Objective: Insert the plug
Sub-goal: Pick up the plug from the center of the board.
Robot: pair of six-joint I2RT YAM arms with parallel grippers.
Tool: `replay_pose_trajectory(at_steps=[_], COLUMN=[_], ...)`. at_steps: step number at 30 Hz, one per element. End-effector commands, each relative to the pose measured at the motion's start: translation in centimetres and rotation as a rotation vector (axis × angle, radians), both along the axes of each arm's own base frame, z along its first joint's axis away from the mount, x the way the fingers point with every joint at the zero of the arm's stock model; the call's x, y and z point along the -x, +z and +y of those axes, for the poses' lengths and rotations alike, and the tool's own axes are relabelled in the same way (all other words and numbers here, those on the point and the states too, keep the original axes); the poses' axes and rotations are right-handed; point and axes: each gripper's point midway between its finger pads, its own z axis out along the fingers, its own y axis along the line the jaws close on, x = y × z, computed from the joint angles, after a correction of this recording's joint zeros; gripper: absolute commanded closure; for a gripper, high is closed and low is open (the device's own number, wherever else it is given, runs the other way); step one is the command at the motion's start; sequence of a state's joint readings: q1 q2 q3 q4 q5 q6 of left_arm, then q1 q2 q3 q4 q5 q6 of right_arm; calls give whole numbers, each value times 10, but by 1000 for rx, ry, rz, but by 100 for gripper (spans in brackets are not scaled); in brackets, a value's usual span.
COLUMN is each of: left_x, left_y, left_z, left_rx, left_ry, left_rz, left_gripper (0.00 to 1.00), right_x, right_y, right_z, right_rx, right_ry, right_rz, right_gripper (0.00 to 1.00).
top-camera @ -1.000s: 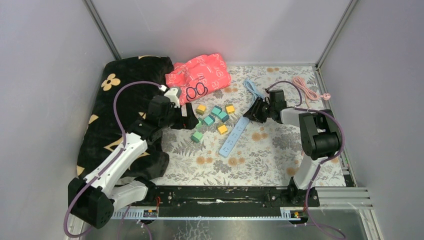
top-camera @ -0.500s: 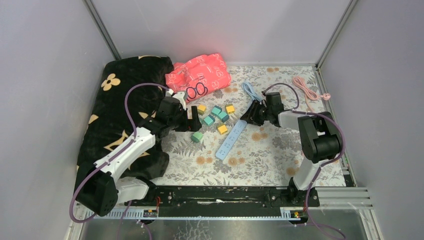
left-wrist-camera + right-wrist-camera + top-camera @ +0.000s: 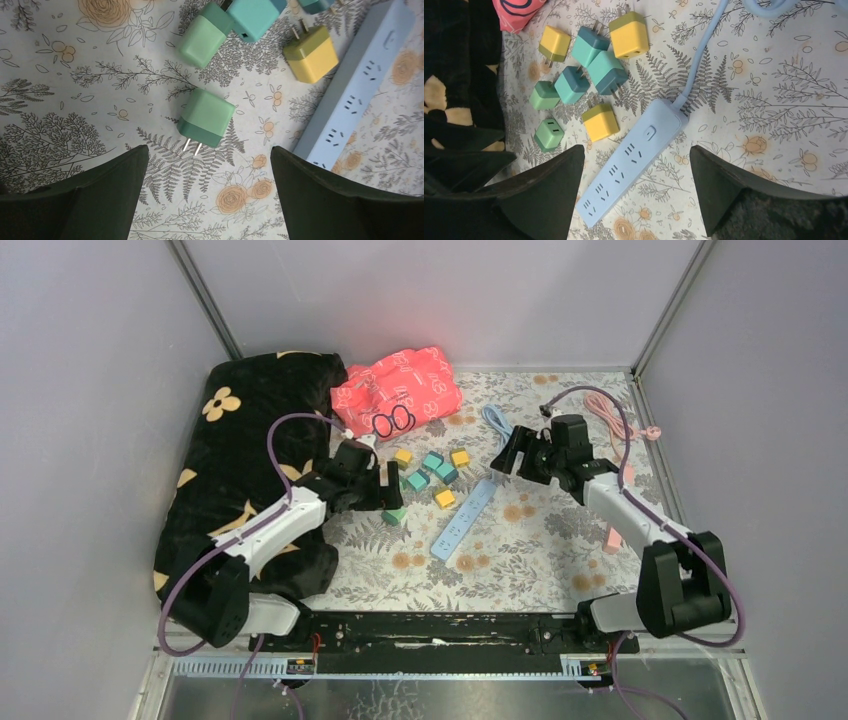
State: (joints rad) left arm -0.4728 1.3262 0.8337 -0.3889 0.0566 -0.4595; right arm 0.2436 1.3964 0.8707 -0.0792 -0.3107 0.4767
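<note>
Top view: left gripper (image 3: 385, 485) jaws wide, nothing in them. The green plug (image 3: 394, 514) lies on the floral mat (image 3: 540, 550) just off its fingertips; contact can't be told from here. The power strip (image 3: 462, 518) lies flat off to that gripper's right-finger side, clear of it. Right gripper (image 3: 510, 455) jaws apart and empty, poised over the strip's cable end. Black blanket (image 3: 230, 460) under the left arm, red cloth (image 3: 400, 385) well beyond both grippers. Left wrist view: both fingers (image 3: 100, 200) spread to the frame edges, gap empty. Green plug (image 3: 206, 118) sits straight ahead of the jaws, centred on the gap, apart from both fingers, flat on the mat with its two prongs pointing back at the jaws. Farther ahead is a second green plug (image 3: 202, 41) touching a teal plug (image 3: 255, 17). A yellow plug (image 3: 311, 54) lies ahead toward the right finger, just beside the power strip (image 3: 355, 90), which runs diagonally away ahead of that finger. No plug is in a socket. Right wrist view: fingers (image 3: 744, 190) wide, gripping nothing. Power strip (image 3: 629, 165) lies diagonally under the gap, switch end ahead of the jaws, socket end running back toward the left finger. Its blue cable (image 3: 704, 50) leads away ahead. Green plug (image 3: 549, 132) sits just ahead of the left finger, apart from the strip, with the other plugs grouped beyond it.
</note>
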Motion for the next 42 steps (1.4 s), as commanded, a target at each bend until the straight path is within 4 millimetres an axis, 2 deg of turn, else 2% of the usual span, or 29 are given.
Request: replay_pose_trajectory(at_steps=[1,10,14,18,29,32,35,39,42], left_x=[-8,-26,-26,-18,-14,-14,-14,-9,-9], left_y=[-11,-31,-37,-50,-66,-70,-71,-72,-63], left_z=[-9,-18,-22,-19,-23,-23,-22,-24,-24], left_rx=[-27,-130,-142,-179,-227,-241,-252,-248,-212], left_ry=[1,-59,-89,-109,-136,-134,-121,-106,-57], left_rz=[11,48,73,116,162,169,165,157,129], left_gripper=[2,15,19,28,34,42,50,56,61], right_x=[12,10,9,10,12,12,12,12,14], right_y=[14,35,39,36,30,28,28,24,25], right_z=[-5,-9,-9,-9,-3,1,5,9,14], right_rx=[46,65,76,72,51,32,11,-8,-37], right_ry=[39,54,59,60,88,103,112,124,135], right_rz=[-59,-162,-167,-155,-139,-133,-142,-135,-143], right_gripper=[14,9,8,8,8,8,8,8,8])
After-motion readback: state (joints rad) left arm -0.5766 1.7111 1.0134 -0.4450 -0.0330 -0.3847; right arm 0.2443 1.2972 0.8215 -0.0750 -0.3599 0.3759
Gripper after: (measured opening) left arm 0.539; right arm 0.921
